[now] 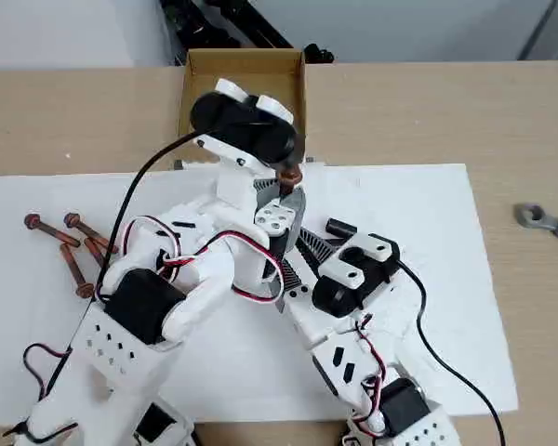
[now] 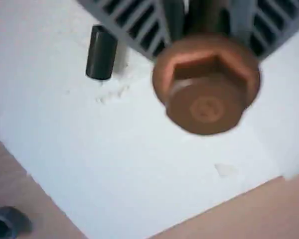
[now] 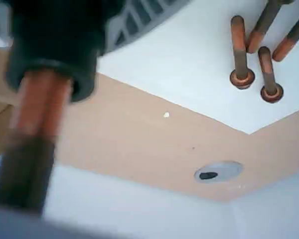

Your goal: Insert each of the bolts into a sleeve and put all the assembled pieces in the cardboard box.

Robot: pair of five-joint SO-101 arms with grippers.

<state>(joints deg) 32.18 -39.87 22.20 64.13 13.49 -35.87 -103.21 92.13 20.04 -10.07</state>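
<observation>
Several loose bolts (image 1: 54, 232) on sheet (image 1: 428, 214), spare sleeve (image 1: 340, 227), wrench (image 1: 544, 219) well apart

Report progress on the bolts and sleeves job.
Done: no assembled piece shows in the visible part of the box. In hand: the left claw holds a bolt, its shaft inside the sleeve at the right claw. Left: four loose bolts, a spare sleeve, then boxing.
</observation>
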